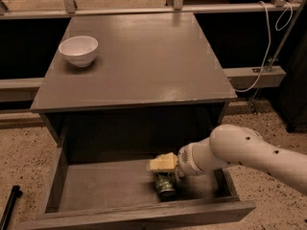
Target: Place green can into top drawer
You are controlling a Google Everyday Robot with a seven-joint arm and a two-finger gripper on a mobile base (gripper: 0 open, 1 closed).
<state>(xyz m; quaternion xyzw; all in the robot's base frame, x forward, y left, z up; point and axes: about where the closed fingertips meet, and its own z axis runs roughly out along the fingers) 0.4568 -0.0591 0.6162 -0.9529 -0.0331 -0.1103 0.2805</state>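
one green can (166,186) lay near-right in the top drawer (103,186) beneath our gripper (164,172); clamped or not, we couldn't tell. likely light, slick, dentable: hold mid-body.

Speckled terrazzo floor (24,145); grey-brown cabinet (144,66) centre; metal rail (144,8) behind; white cable (266,37) right; dim warm light.

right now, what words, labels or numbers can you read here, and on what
No text can be read.
green can, in the top drawer beneath the gripper: pale mottled markings, too blurred to read as letters.
white bowl on the cabinet top: no markings visible.
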